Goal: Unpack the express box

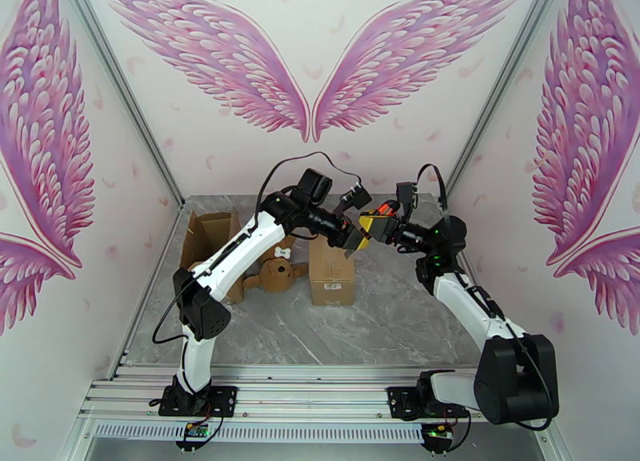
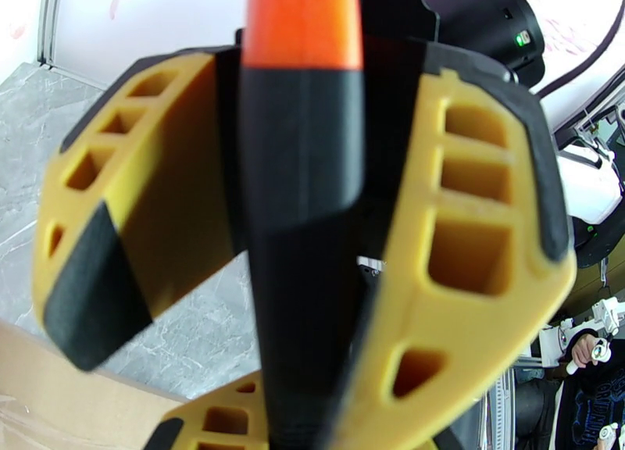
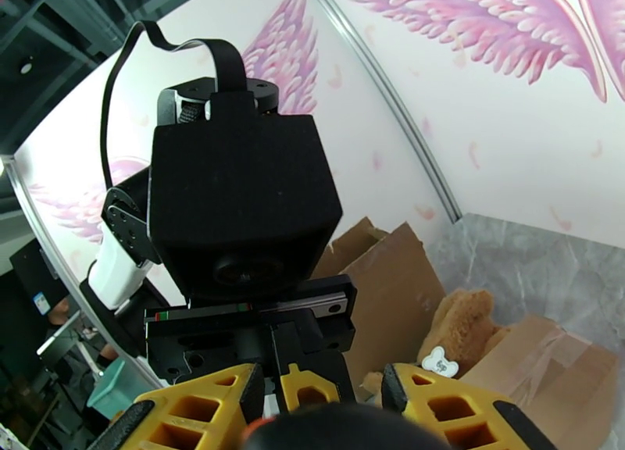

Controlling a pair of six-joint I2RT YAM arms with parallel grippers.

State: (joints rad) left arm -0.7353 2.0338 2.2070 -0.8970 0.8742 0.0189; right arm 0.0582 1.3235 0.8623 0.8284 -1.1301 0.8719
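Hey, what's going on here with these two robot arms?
The two arms meet in mid-air above the table. The right gripper holds an orange-and-black tool, possibly a cutter. The left gripper is right up against it, but I cannot tell whether it grips too. Below them a closed cardboard box stands beside a teddy bear and an open box.

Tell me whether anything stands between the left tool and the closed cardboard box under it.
Only what sits between its own fingers: an orange-and-black object, which the right tool meets. The left tool hangs over the far right corner of the closed box, and nothing else visible lies between them.
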